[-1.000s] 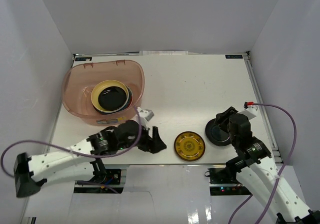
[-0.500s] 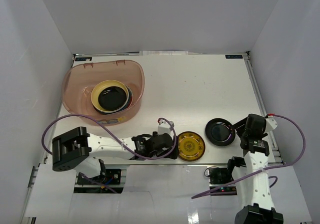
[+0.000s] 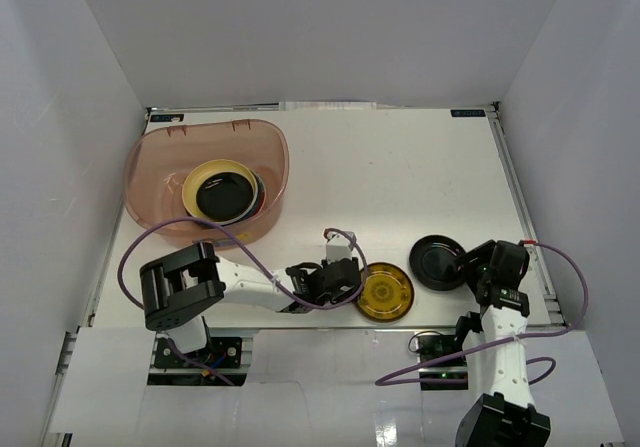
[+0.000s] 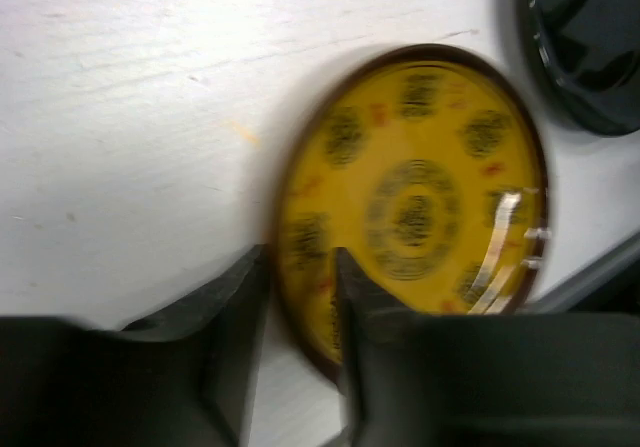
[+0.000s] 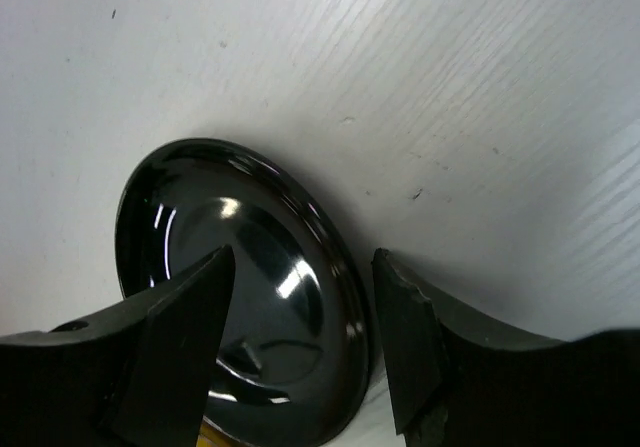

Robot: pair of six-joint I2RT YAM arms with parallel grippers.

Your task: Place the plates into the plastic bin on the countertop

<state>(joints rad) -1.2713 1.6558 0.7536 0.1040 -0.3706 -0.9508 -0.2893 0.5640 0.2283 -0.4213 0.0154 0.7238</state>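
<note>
Arms had just closed in: left tool at the rim of the yellow plate, right tool at the black plate, both well apart from the plastic bin. Left wrist: fingers straddled the rim, clamping unclear. Right wrist: tool released, astride the rim; grasps seemed next.

Near the front, a round yellow plate bears dark medallion patterns and a brown rim; right of it, a glossy black round plate. Far left, a translucent reddish-brown plastic bin.
</note>
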